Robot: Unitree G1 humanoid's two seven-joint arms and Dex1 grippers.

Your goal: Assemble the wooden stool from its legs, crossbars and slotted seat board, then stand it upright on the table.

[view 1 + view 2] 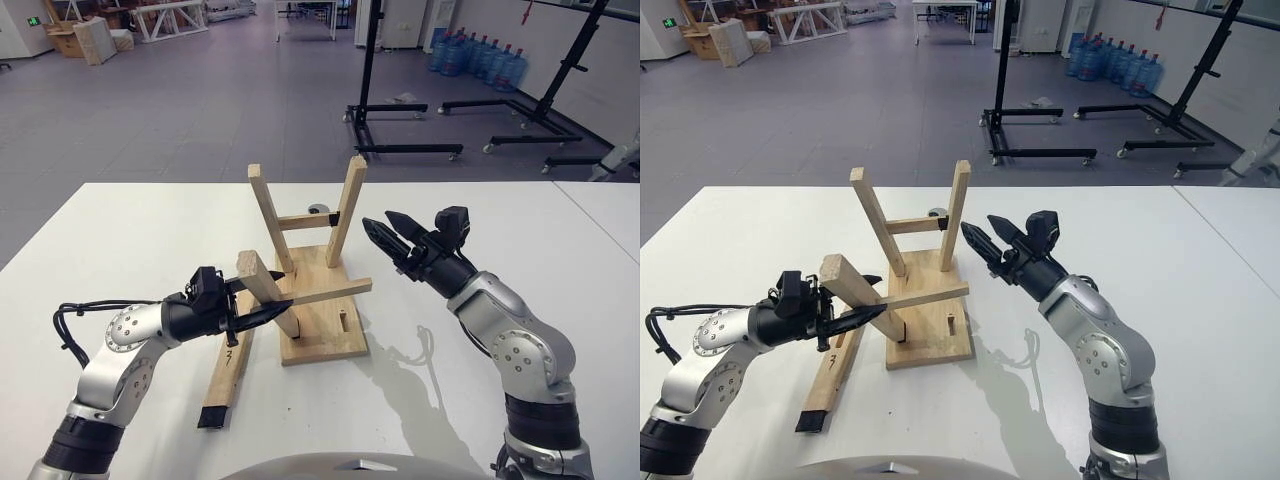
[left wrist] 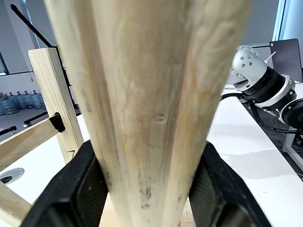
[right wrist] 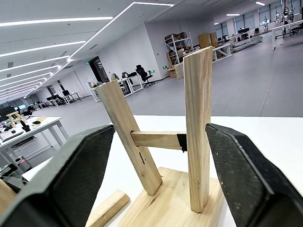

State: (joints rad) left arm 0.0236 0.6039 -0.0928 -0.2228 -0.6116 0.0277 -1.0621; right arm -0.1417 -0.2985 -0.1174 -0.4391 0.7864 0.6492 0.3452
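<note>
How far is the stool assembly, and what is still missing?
Done: two legs joined by a crossbar stand on the seat board. In hand: the left gripper is shut on a third leg with a thin crossbar, at the board; the right gripper hovers open. Left: seat this leg, add the loose leg on the table, then stand it all upright.

A large open workshop hall: bare grey floor (image 1: 230, 90), black wheeled steel racks (image 1: 400, 110) upper right, blue water bottles (image 1: 480, 55) behind, wooden crates (image 1: 90, 40) upper left, white table (image 1: 120, 240) in the foreground.
</note>
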